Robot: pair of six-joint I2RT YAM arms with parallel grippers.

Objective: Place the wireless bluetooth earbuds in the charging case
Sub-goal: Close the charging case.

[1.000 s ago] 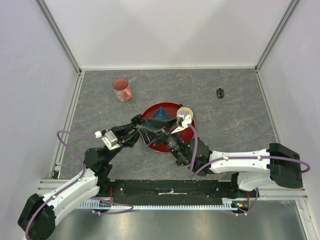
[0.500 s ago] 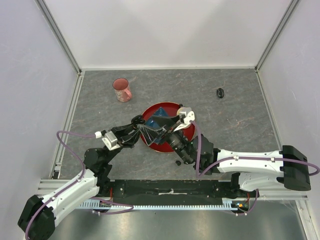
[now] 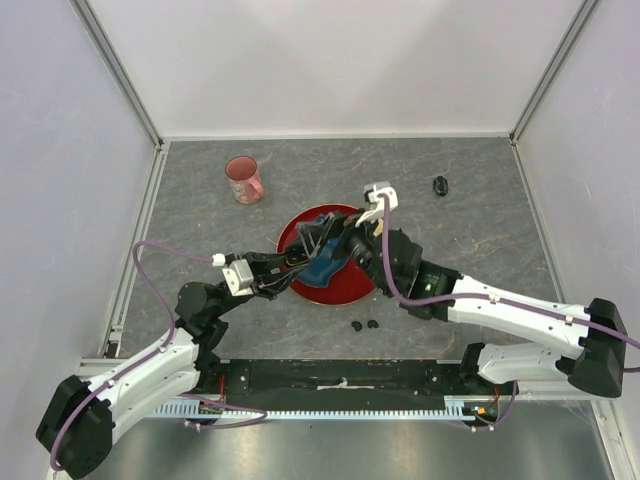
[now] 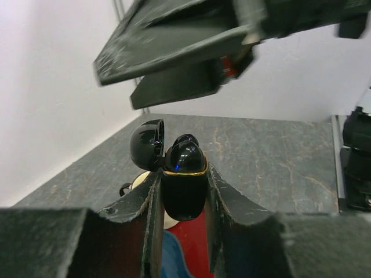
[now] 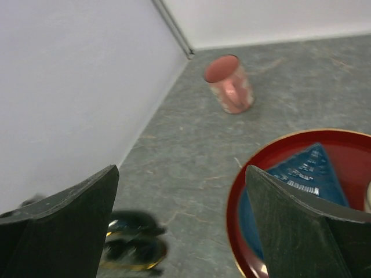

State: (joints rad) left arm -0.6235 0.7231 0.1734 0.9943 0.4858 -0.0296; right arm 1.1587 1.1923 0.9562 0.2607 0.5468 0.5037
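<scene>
My left gripper point(image 3: 312, 258) is shut on the black charging case point(image 4: 184, 188), which has a gold rim. It holds the case upright over the red plate point(image 3: 345, 290), with the lid point(image 4: 146, 145) open to the left. A glossy black piece point(image 4: 185, 155) sits in the case's mouth. Two tiny black earbuds point(image 3: 356, 325) point(image 3: 373, 323) lie on the table just in front of the plate. My right gripper point(image 3: 332, 240) is wide open and empty point(image 5: 182, 169), right above the case, which shows blurred in its view point(image 5: 130, 248).
A pink cup point(image 3: 243, 180) stands at the back left, also in the right wrist view point(image 5: 229, 84). A second black oval case point(image 3: 440, 185) lies at the back right. A blue packet point(image 5: 304, 171) and a cream disc point(image 4: 142, 184) lie in the plate.
My right arm has swung away from the near edge, so its gripper now hangs over the plate. My left gripper has moved right over the plate with the case. A second earbud now shows on the table.
</scene>
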